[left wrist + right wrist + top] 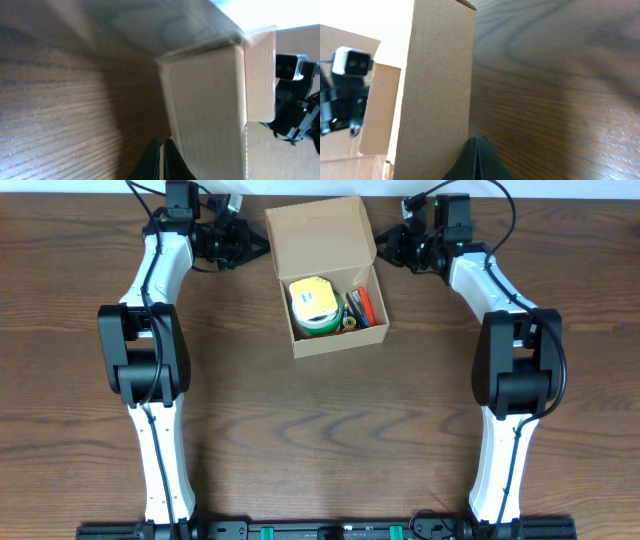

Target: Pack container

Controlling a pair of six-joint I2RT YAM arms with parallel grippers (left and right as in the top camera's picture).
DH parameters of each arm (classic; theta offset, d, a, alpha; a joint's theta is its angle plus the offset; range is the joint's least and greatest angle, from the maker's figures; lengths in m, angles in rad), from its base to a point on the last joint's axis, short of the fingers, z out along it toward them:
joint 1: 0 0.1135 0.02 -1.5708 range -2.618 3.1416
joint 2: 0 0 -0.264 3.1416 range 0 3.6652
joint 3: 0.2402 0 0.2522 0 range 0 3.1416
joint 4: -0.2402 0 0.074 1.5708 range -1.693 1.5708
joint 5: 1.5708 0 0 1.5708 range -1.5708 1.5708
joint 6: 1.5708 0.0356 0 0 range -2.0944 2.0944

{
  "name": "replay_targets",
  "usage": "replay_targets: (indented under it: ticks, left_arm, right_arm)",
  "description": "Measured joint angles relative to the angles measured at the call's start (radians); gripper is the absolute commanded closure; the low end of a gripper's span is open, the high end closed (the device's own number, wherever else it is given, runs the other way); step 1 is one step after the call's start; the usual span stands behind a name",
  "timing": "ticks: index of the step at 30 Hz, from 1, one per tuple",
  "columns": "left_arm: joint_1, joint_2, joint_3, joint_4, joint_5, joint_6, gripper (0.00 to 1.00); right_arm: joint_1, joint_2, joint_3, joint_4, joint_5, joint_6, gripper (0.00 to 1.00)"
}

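The brown cardboard container (318,235) stands open at the back middle of the table, its flap lid raised. Inside lie a yellow and green tape roll (313,305) and a red cutter (366,304). My left gripper (260,248) is shut, with its tips next to the lid's left edge. In the left wrist view, the tips (164,145) sit beside the container wall (205,110). My right gripper (384,248) is shut next to the lid's right edge. In the right wrist view, its tips (477,141) sit against the container side (437,90). I cannot tell whether either touches.
The wooden table (320,440) stretches in front of the container. Each wrist view shows the opposite arm's camera beyond the lid, in the left wrist view (295,100) and in the right wrist view (345,95). The table's back edge is close behind both grippers.
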Motion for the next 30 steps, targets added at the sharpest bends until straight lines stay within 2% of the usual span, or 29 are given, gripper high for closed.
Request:
replay_targets:
  ticks: [9,18,30]
  left_arm:
    - [-0.002,0.000,0.000,0.079,0.020,-0.062,0.94]
    - [-0.002,0.000,0.004,0.275,0.198,-0.118,0.95]
    - [-0.002,-0.003,0.015,0.269,0.383,-0.140,0.95]
  right_arm:
    - [-0.005,0.000,0.000,0.042,-0.079,-0.032,0.99]
    - [-0.016,0.000,0.000,0.139,-0.190,-0.043,0.99]
    - [-0.084,0.000,0.000,0.158,-0.375,-0.045,0.99]
